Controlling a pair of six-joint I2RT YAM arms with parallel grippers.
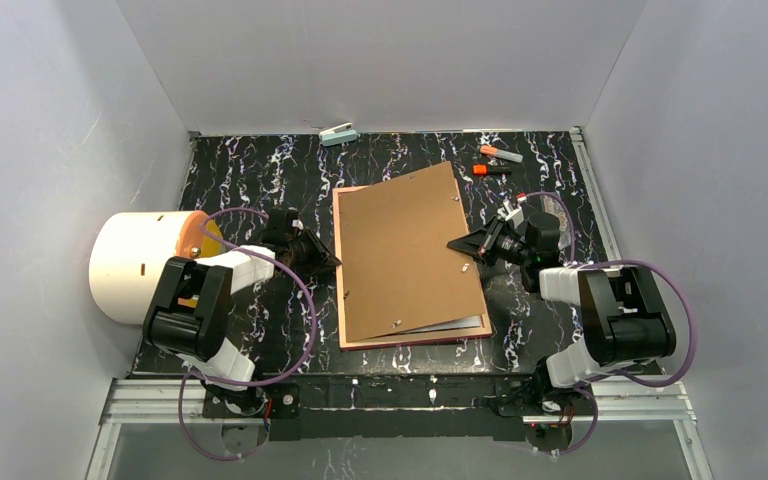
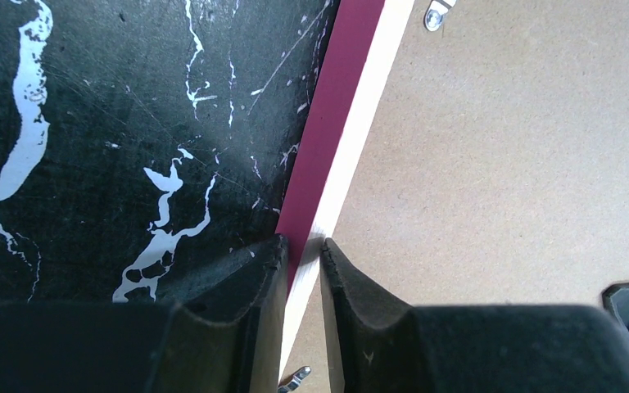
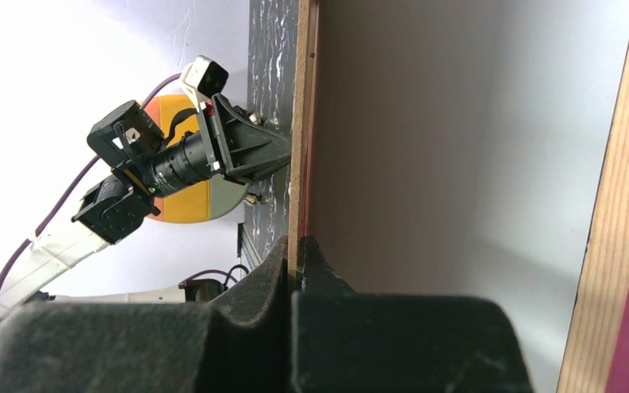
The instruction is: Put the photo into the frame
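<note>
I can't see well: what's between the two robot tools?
The brown backing board, over the pink frame, spans from left tool to right tool; top view shows it.

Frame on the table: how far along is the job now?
Done: the frame lies face down, and a pale sheet, probably the photo, seems to lie inside it.
In hand: the right end effector pinches the board at its right edge, which is raised; the left end effector grips the frame's left rail.
Left: lower the board flat, then turn the clips.
</note>
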